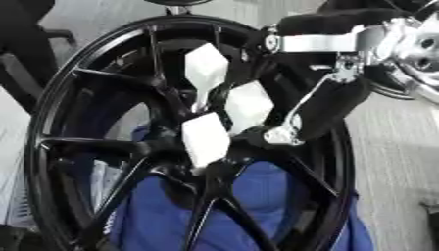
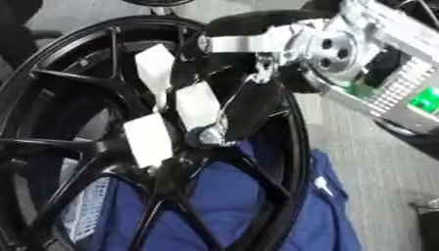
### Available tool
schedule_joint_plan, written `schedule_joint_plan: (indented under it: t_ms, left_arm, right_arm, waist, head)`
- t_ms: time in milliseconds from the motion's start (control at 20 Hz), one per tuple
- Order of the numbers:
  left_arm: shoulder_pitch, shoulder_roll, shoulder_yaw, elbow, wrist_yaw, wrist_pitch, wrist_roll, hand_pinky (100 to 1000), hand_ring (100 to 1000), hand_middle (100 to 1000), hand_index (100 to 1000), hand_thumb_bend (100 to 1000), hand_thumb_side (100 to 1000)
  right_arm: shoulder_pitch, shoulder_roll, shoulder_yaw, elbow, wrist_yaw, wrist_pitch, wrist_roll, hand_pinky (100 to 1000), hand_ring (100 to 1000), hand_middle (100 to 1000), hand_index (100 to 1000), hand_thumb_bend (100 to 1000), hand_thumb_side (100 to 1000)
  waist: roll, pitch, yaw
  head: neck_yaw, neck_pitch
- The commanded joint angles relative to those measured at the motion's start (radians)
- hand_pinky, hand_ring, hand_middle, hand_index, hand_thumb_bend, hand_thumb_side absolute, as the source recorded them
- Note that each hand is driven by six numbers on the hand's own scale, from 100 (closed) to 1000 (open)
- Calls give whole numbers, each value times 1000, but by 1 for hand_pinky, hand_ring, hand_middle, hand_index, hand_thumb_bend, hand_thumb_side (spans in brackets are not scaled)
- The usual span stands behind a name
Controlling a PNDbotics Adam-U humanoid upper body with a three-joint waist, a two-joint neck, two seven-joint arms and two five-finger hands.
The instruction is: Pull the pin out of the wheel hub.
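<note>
A black multi-spoke wheel [image 1: 60, 147] lies flat and fills both views. Its hub [image 1: 208, 172] sits a little below the middle. My right hand [image 1: 330, 105] comes in from the upper right, above the spokes. Its black and silver fingers [image 1: 207, 139] reach leftward toward the white blocks at the hub. The thumb [image 1: 281, 133] hangs apart from them, nearer the camera. I see nothing held between thumb and fingers. The pin is hidden behind the hand and cannot be made out. My left hand shows in no view.
A blue cloth [image 2: 326, 211] lies under the wheel, on a grey floor [image 1: 399, 162]. My silver forearm with a green-lit panel [image 2: 420, 100] crosses the upper right. Dark shapes stand at the far left edge.
</note>
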Motion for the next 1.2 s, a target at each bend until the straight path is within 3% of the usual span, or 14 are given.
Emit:
schedule_joint_plan:
  t_ms: [50,650,1200]
  left_arm:
    - [-11,6,0,-16,-6,2,-1,851,758,572,725,100,694]
    - [-15,3,-2,-16,-6,2,-3,852,757,572,725,100,694]
    - [-15,1,-4,-16,-6,3,-5,853,757,572,724,100,695]
  right_arm:
    - [-16,-13,-9,-12,1,101,88,858,809,743,802,403,201]
    - [-3,-6,-6,22,20,78,98,860,801,733,781,343,100]
    - [4,2,-3,57,39,55,95,856,777,689,760,277,100]
  waist:
    - [7,-18,2]
    - [8,-12,6]
    - [10,-9,7]
  head:
    - [-2,-14]
    - [-3,-22]
    - [-5,-28]
